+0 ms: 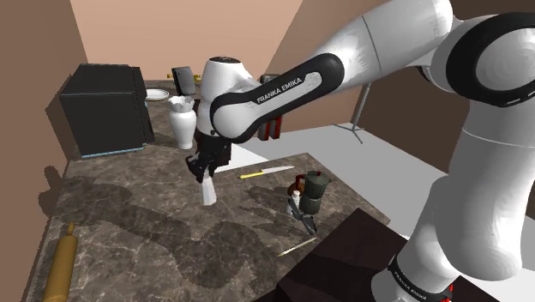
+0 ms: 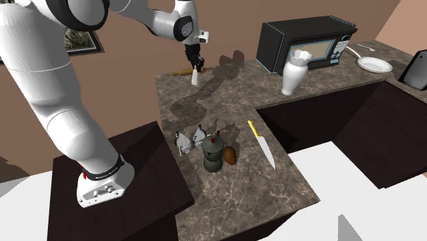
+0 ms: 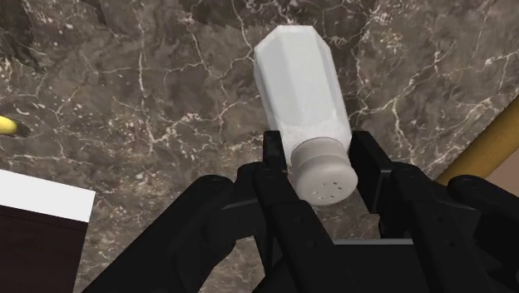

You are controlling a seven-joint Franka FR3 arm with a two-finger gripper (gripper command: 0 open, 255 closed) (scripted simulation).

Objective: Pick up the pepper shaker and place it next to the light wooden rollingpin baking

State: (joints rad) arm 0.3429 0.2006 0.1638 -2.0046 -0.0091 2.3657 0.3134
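So at this point the pick part looked done to me. The gripper (image 1: 206, 176) was clamped on the pepper shaker (image 1: 208, 192), a plain white faceted one with a greyish holed cap. In the wrist view both black fingers were pressed in on it right by the cap, with the body sticking out past the fingertips toward the dark marbled bench (image 1: 154, 223). In the shoulder view the shaker hung under the gripper and looked to be clear of the bench rather than resting on it, though that's my read and not a sure thing. It also seemed to sit a bit tilted in the grip, couldn't tell how much. So I took this as the carry step, mid-transfer. The target, the light wooden rolling pin (image 1: 60, 262), lay near the bench edge at the shoulder view's lower left, well apart from the shaker, with bare bench between them. The moka pot (image 1: 315, 193) and the yellow-handled knife (image 1: 261, 172) were off on the other side, so nothing was in the way as far as I could see. Next move, the way I figured it: swing across toward the pin and come down on the open patch just beside it without bumping it, since it'd roll. Then get the shaker's base flat on the bench before letting go, because a tall narrow thing set down crooked would likely tip.
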